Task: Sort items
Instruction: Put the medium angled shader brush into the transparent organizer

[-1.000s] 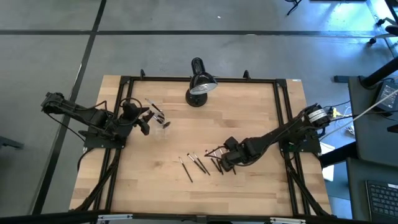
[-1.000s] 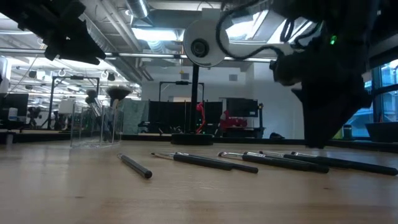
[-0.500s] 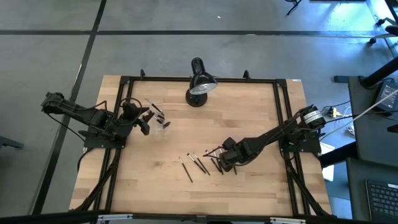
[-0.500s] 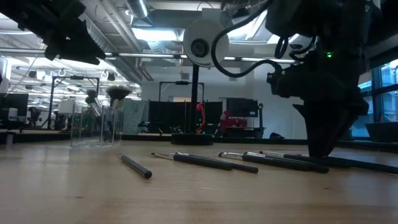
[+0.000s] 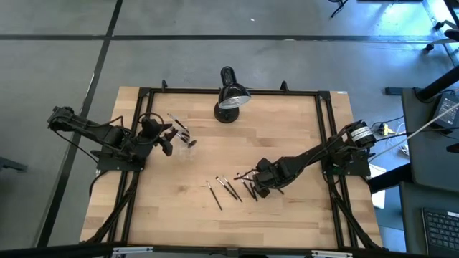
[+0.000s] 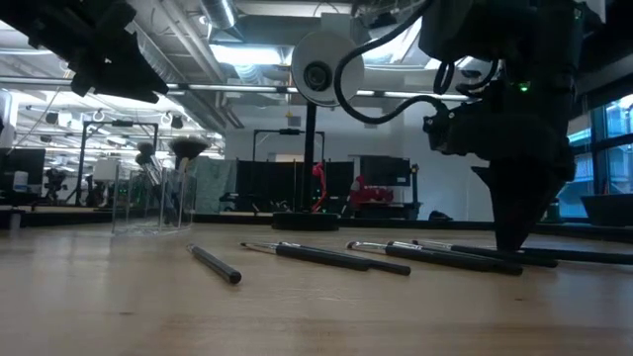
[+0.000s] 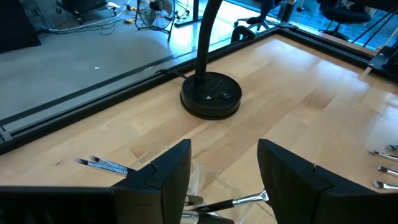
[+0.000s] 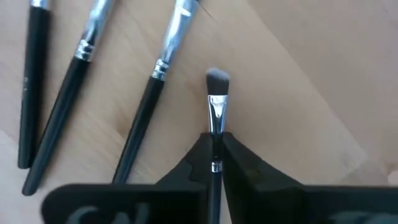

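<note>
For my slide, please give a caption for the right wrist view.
Right claw shut on a makeup brush, three more brushes lying beside it.

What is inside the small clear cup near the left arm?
The clear cup holds a few makeup brushes, bristles up, seen through its wall in the low view. Their exact number cannot be told, because they overlap.

Right claw (image 5: 255, 183) down among brushes (image 5: 228, 188); left claw (image 5: 170, 140) beside cup (image 5: 188, 144).
</note>
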`<state>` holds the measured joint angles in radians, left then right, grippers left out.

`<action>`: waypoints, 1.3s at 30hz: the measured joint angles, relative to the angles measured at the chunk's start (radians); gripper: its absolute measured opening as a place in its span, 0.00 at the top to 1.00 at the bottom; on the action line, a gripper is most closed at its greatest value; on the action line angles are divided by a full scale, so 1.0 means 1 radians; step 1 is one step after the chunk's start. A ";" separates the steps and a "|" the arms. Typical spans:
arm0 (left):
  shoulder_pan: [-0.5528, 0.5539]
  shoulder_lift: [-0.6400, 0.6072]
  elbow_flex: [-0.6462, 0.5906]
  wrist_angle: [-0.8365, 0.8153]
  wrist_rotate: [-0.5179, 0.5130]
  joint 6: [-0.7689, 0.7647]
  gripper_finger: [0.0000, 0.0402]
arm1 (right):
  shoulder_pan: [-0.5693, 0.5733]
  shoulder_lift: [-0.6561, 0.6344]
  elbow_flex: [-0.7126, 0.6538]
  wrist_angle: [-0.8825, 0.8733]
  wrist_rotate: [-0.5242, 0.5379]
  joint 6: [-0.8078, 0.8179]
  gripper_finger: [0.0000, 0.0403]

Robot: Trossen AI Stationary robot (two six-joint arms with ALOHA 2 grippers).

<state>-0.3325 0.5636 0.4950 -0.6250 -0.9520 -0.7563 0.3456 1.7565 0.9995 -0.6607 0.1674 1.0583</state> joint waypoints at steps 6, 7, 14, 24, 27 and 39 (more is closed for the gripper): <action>0.000 0.002 0.000 0.000 0.001 -0.003 0.55 | -0.052 0.001 0.015 0.183 0.149 -0.155 0.92; 0.000 0.002 0.000 0.000 0.001 -0.006 0.55 | -0.063 0.001 0.021 0.232 0.165 -0.195 0.93; 0.000 0.002 0.000 0.000 0.013 -0.008 0.55 | -0.134 0.000 0.073 0.584 0.168 -0.511 0.94; 0.000 0.002 0.000 -0.004 -0.016 0.013 0.55 | -0.207 0.109 0.152 1.124 0.115 -0.919 0.93; 0.000 0.002 0.000 -0.006 -0.034 0.019 0.55 | -0.228 0.213 0.259 1.196 0.063 -1.016 0.93; 0.000 0.002 0.000 -0.017 -0.044 0.087 0.55 | -0.286 0.563 0.751 1.210 0.041 -1.223 0.92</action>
<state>-0.3321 0.5655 0.4950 -0.6422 -0.9959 -0.6689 0.0596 2.3191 1.7508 0.5489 0.2087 -0.1651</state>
